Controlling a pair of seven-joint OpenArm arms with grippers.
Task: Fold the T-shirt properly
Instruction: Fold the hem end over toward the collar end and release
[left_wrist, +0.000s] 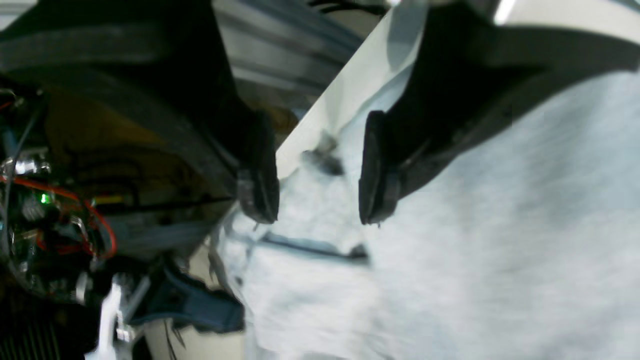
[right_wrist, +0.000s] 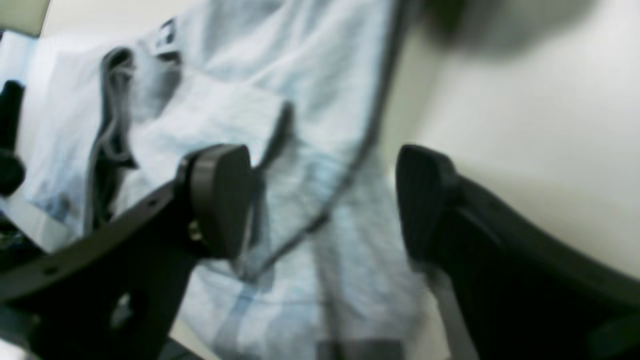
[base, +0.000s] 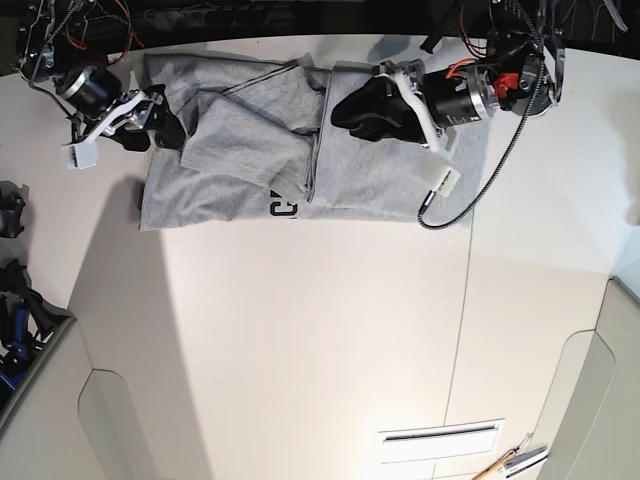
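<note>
- The T-shirt lies at the twelve o'clock edge of the white table in the base view, light heather grey, partly folded over itself, with creases and a raised flap near its middle.
- A sliver of black block lettering peeks out at the shirt's six o'clock hem in the base view; the rest of the visible cloth is plain.
- The left gripper has its jaws parted with a clear gap, nothing pinched between them; the left wrist view shows grey cloth beneath and behind the pads, near the table's edge.
- In the base view the left gripper sits over the shirt toward two o'clock, above the folded part.
- The right gripper is spread wide and holds nothing; the right wrist view shows shirt fabric and a dark seam line under the gap, bare table at three o'clock.
- In the base view the right gripper is at the shirt's nine o'clock edge.
- A black cable hangs from the left gripper's arm over the shirt's three o'clock edge.
- Tools lie at the table's five o'clock corner, well apart from the shirt.
</note>
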